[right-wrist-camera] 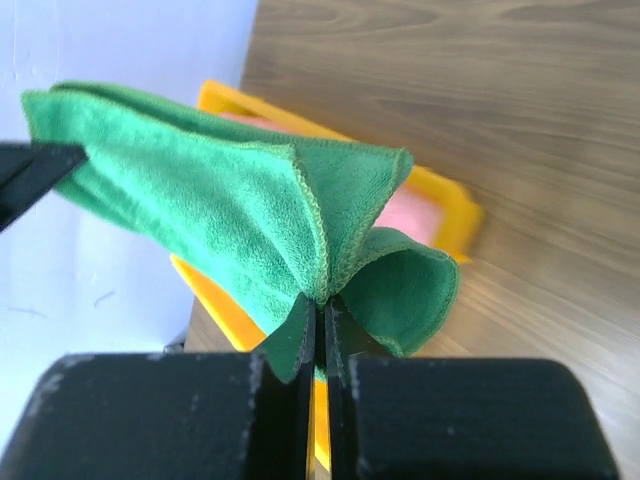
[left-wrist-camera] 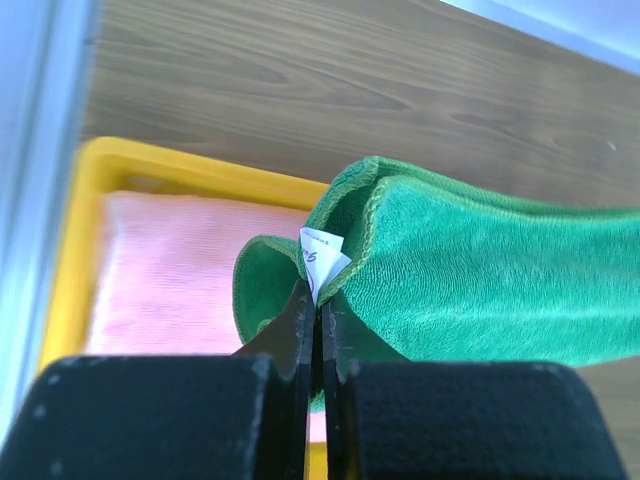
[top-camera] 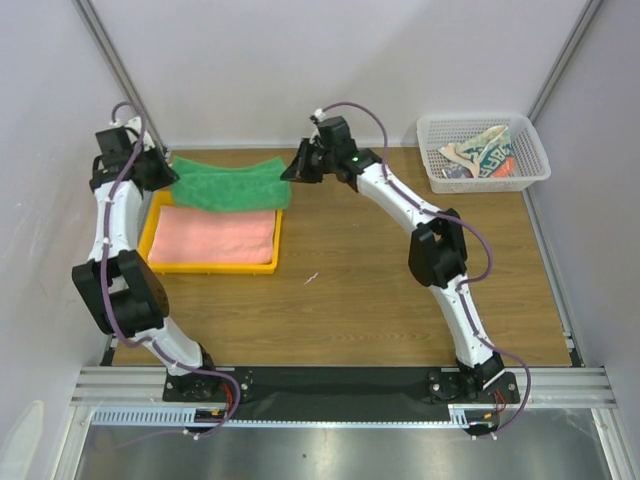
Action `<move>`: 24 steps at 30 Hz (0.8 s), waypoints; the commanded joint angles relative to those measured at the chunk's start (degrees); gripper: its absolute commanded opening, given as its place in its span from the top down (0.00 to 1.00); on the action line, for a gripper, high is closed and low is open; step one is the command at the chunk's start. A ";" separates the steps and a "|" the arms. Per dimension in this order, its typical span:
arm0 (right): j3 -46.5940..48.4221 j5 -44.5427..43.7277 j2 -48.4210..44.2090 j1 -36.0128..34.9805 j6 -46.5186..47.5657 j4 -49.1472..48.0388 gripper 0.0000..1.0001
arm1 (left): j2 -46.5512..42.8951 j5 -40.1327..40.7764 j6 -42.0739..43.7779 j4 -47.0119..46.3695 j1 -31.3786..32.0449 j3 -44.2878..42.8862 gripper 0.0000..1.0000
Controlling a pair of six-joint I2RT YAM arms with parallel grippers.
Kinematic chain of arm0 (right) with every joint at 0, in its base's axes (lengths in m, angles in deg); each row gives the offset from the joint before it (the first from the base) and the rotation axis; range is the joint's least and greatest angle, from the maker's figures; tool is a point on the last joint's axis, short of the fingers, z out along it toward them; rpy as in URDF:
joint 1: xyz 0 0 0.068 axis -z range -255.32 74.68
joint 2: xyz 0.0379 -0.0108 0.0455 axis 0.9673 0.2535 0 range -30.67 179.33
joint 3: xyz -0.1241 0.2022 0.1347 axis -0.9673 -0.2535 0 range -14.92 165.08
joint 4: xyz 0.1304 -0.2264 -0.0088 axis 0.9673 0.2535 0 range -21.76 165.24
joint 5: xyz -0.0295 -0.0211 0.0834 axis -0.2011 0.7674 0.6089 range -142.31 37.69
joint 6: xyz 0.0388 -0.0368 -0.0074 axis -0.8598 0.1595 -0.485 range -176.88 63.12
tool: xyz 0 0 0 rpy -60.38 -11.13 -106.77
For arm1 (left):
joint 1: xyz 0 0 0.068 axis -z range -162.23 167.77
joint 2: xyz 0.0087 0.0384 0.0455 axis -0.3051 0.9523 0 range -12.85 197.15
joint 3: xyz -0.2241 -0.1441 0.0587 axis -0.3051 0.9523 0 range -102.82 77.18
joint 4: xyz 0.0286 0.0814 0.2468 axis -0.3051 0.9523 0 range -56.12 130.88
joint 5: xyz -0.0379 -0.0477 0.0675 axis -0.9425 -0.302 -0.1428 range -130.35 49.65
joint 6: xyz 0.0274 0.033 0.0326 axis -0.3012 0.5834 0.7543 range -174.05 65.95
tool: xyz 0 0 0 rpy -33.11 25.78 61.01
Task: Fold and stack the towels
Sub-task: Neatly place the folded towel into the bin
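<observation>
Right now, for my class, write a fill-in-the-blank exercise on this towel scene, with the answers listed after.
1. The held towel, gripped at its ends by the left end effector and the right end effector, is coloured ____.
2. The salmon-pink towel lies folded in a tray whose colour is ____.
3. The patterned towel sits in the white mesh basket, at the far ____ corner of the table.
Missing words: green; yellow; right.
</observation>
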State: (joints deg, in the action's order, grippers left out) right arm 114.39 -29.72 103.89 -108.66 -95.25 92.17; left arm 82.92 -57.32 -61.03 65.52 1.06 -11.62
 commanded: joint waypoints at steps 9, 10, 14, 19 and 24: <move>9.55 -1.32 8.17 -4.89 -1.63 -15.57 1.00 | 5.31 -3.15 5.14 -7.11 -10.00 -3.41 1.00; 9.90 -1.58 9.04 -5.06 -1.45 -15.66 1.00 | 5.57 -3.85 5.05 -7.73 -10.18 -3.06 1.00; 10.78 -2.46 9.75 -5.06 -1.09 -15.57 1.00 | 7.94 -4.47 5.05 -8.70 -10.27 -4.01 1.00; 10.52 -2.99 10.19 -5.24 0.92 -16.10 1.00 | 9.53 -4.65 5.22 -10.28 -10.27 -4.11 1.00; 6.39 -0.36 10.81 -5.59 2.25 -16.10 1.00 | 7.95 -5.43 5.75 -16.16 -10.27 4.76 1.00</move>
State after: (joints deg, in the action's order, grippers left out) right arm 121.45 -30.97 114.10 -114.23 -95.07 78.51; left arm 92.45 -62.24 -57.71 55.66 -8.41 -10.65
